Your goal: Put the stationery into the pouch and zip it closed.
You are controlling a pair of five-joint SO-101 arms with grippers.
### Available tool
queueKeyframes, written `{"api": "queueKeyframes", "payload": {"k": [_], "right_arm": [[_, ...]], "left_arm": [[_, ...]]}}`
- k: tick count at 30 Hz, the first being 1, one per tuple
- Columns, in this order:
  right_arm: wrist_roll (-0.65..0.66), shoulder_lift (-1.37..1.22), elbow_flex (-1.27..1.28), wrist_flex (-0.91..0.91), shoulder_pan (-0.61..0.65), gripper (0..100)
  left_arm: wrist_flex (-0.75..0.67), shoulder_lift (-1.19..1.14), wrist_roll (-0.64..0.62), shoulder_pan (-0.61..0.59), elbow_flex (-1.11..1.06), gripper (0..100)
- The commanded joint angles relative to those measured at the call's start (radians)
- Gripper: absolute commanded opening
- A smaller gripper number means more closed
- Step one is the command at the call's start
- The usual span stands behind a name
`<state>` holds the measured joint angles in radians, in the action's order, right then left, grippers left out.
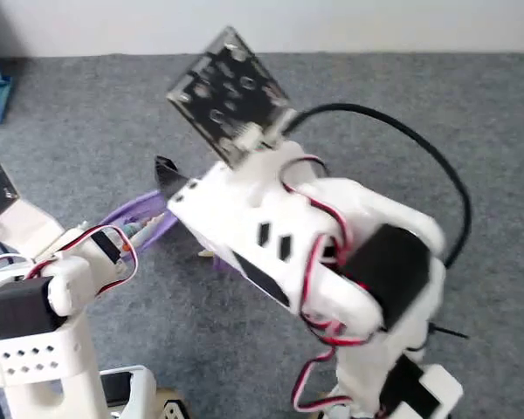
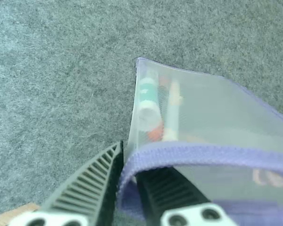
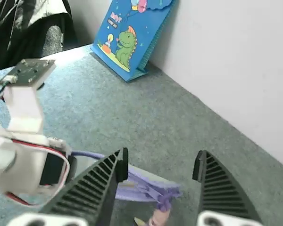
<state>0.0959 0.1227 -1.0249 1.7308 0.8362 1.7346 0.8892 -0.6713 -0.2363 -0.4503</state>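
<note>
The left gripper [image 2: 130,162] is pinched shut on the purple edge of the pouch [image 2: 203,117]. One finger is on each side of that edge. The pouch is see-through with a purple trim. It sits low over the grey table [image 2: 52,70], out in front of the left arm [image 1: 44,288]. Inside it I can see a green and white marker [image 2: 148,99]. A pale pen [image 2: 171,110] lies right next to the marker. There is something orange in there too, but I can't tell what it is.

The right gripper [image 3: 161,160] is wide open and has nothing in it. It hangs just above the far end of the pouch and does not touch it. From up high, the big white right arm [image 1: 314,253] leans over the middle of the table and hides part of the pouch.

I can't tell if the zip is open or closed.

A blue gift bag [image 3: 132,33] with a green dinosaur on it stands against the wall, well away from the pouch.
</note>
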Motion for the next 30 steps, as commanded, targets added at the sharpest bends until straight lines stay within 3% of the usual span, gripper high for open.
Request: {"api": "queueKeyframes", "payload": {"k": [1,6,10,14,20,30], "right_arm": [[-0.015,0.030,0.003,0.064,-0.110,23.0],[-0.204,-0.013,0.149,0.061,-0.328,15.4],[-0.436,-0.082,0.342,0.061,-0.420,6.8],[-0.597,-0.191,0.485,0.059,-0.447,10.1],[-0.684,-0.383,0.520,0.056,-0.449,24.2],[-0.755,-0.653,0.520,0.019,-0.473,23.2]], "left_arm": [[-0.011,0.008,-0.009,-0.009,0.022,1],[-0.011,0.008,-0.009,-0.009,0.022,1],[-0.009,0.014,-0.009,-0.011,0.022,1],[-0.008,0.014,-0.009,-0.011,0.022,1],[-0.008,0.015,-0.009,-0.011,0.022,1],[-0.008,0.015,-0.009,-0.011,0.022,1]]}}
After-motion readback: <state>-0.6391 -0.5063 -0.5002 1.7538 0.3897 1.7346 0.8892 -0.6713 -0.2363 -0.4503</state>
